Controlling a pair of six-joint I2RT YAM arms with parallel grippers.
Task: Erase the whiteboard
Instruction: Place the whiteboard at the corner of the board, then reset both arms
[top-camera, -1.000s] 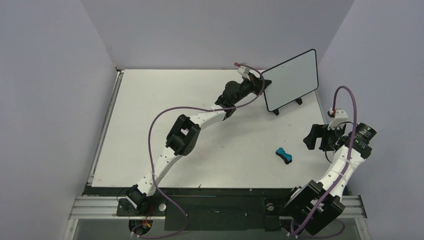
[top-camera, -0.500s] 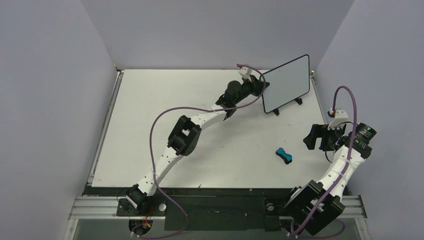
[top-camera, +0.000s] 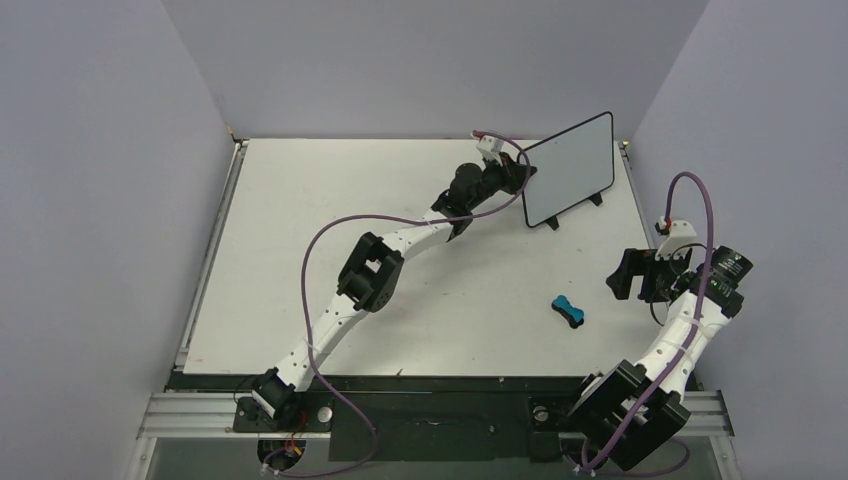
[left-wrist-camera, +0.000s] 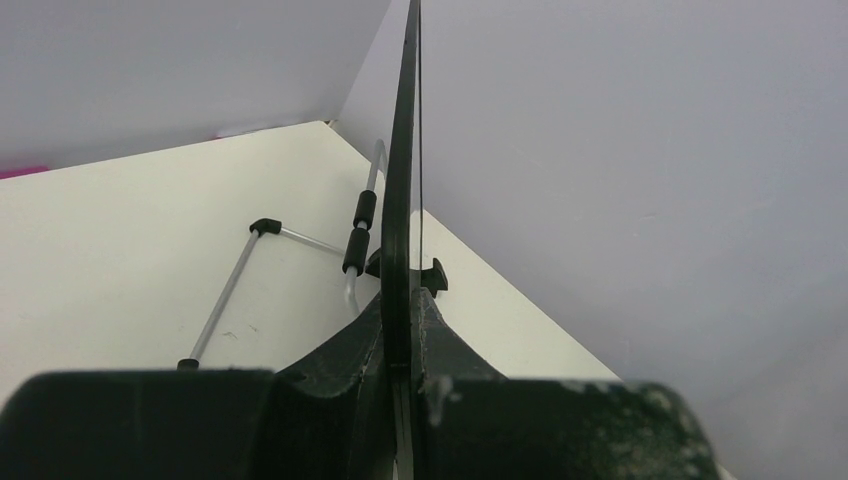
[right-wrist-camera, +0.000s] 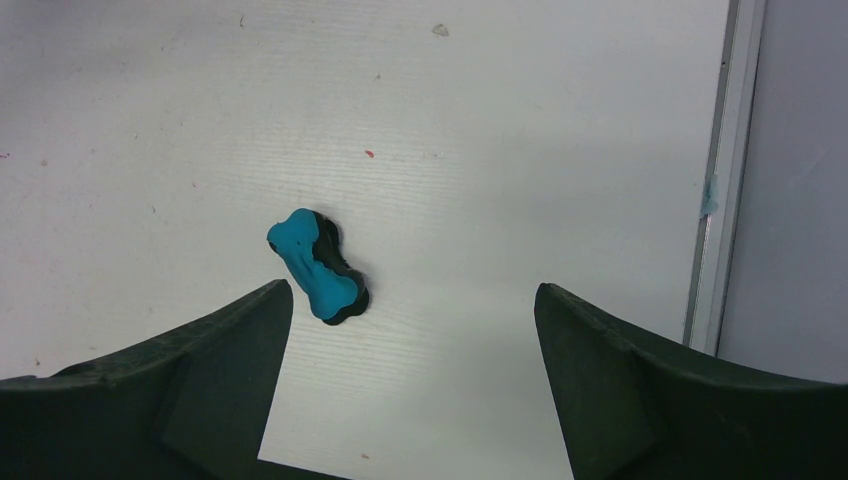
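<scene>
The whiteboard (top-camera: 570, 168), white with a thin black rim, stands upright at the far right of the table, and no writing shows on it from above. My left gripper (top-camera: 522, 178) is shut on its left edge. In the left wrist view the whiteboard (left-wrist-camera: 403, 180) runs edge-on, pinched where my left gripper (left-wrist-camera: 408, 335) closes. The blue bone-shaped eraser (top-camera: 568, 311) lies flat on the table at the near right. My right gripper (top-camera: 622, 274) hangs open just right of it, holding nothing. From the right wrist, the eraser (right-wrist-camera: 317, 266) lies beside the left finger of my right gripper (right-wrist-camera: 412, 292).
The wire stand (left-wrist-camera: 352, 240) with black feet (top-camera: 551, 224) sits under and behind the board. Purple walls close in the table on the left, back and right. A metal rail (right-wrist-camera: 718, 170) runs along the table's right edge.
The whiteboard, held in my left gripper, has shifted left and turned, showing narrower from above. The stand's feet, the eraser and my right arm have stayed where they were.
</scene>
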